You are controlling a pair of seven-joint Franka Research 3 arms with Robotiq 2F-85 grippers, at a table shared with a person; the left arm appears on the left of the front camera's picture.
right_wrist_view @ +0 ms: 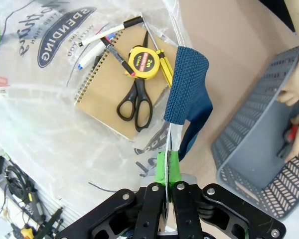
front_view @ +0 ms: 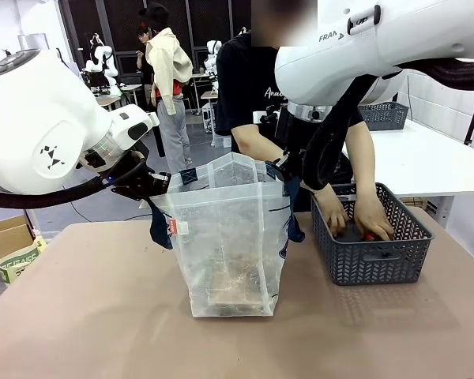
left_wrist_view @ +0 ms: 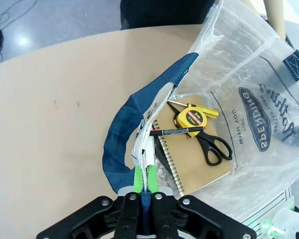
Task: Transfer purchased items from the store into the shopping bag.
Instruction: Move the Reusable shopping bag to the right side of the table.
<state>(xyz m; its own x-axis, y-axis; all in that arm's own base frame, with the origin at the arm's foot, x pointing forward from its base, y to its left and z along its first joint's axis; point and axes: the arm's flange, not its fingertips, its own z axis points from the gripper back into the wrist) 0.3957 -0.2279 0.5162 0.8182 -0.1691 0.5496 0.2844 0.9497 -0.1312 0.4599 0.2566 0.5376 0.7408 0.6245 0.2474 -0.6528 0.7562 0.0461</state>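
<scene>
Table (front_view: 103,316): tan top; the shopping bag stands at its middle.
Shopping bag (front_view: 229,237): translucent plastic tote, upright, its mouth stretched open between the two grippers.
Mesh basket (front_view: 371,264): dark grey, just beside the bag on the robot's right; both of the person's hands (front_view: 355,217) are inside it, one over a red item (right_wrist_view: 291,134).
Left gripper (left_wrist_view: 144,180): green pads pressed together on the bag's rim at the foot of a navy handle (left_wrist_view: 119,149).
Right gripper (right_wrist_view: 167,167): pads pinching the opposite rim, below the other navy handle (right_wrist_view: 187,84).
Notebook (left_wrist_view: 189,167): brown, spiral-bound, flat on the bag's floor.
Scissors (left_wrist_view: 212,146): black-handled, lying on the notebook.
Tape measure (left_wrist_view: 192,118): yellow, touching the scissor blades.
Pens (right_wrist_view: 109,35): loose at the notebook's edge.
Stage: probably the holding step; some goods are bagged and more seem to wait in the basket.
Risk, slip: thin, slick film could creep out from between the pads, letting one side of the bag sag shut.
Risk, tear: pulling the rims further apart could split the plastic at the handle seams.
Risk, collision: the person's hand, coming over with an item, could strike the right arm, which crosses above the basket.
</scene>
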